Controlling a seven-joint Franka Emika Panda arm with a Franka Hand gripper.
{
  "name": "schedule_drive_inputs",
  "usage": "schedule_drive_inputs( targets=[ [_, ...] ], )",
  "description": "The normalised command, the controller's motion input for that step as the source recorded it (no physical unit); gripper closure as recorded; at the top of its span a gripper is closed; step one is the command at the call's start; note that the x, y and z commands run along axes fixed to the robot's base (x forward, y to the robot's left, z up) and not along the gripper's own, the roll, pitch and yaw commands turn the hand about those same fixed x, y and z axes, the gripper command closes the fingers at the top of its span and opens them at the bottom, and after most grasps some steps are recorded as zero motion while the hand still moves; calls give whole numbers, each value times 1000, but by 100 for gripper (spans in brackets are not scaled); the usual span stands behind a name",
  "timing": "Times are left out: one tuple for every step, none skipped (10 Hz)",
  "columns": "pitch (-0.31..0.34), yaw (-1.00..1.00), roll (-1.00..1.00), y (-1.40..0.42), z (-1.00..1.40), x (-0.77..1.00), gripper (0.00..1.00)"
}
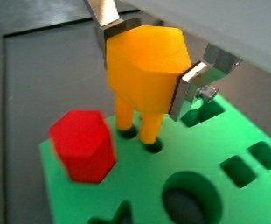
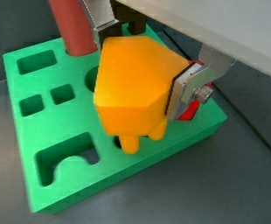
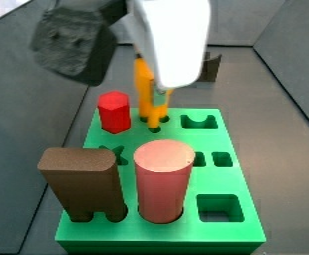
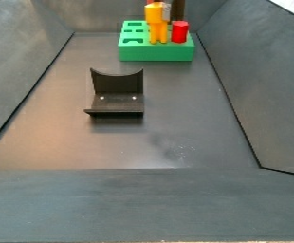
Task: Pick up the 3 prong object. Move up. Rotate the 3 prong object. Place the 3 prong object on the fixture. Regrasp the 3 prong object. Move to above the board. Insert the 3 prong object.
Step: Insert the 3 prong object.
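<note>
Yellow 3 prong object (image 1: 148, 66) clamped in claw (image 1: 149, 63), prongs just above board (image 1: 237, 131) holes.

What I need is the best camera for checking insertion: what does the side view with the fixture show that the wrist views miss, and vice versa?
Only that side view: the fixture, standing on the floor apart from the board. Only the wrist views: the hand over the board, fingers clamping the 3 prong object, prongs at the board's holes. Both: board, 3 prong object, red peg.

Fixture (image 4: 114, 92), board (image 4: 156, 49) on floor (image 4: 150, 133); tool (image 1: 152, 63) above.
</note>
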Motion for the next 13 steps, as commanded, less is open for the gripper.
schedule_drive_inputs(
  targets=[
    [-170,357,-169,0,66,-283,100],
    [-193,237,-216,-126,129,-180,100],
    [-153,126,-293,-100,126,0,100],
    [-89,69,-317,-20,74,123,100],
    [-27,11,-319,0,49,209,100],
    [0,0,-277,0,0,243,100],
    [109,0,-100,0,0,289,100],
    [253,-9,94,0,0,269,100],
    [326,-86,196,0,-20,251,100],
    [243,-103,101,0,-11,166,100],
    [143,-63,0,0,0,0,100],
    [63,-114,-50,0,-209,0,100],
    [59,-197,-89,0,-254,-66,100]
  ],
)
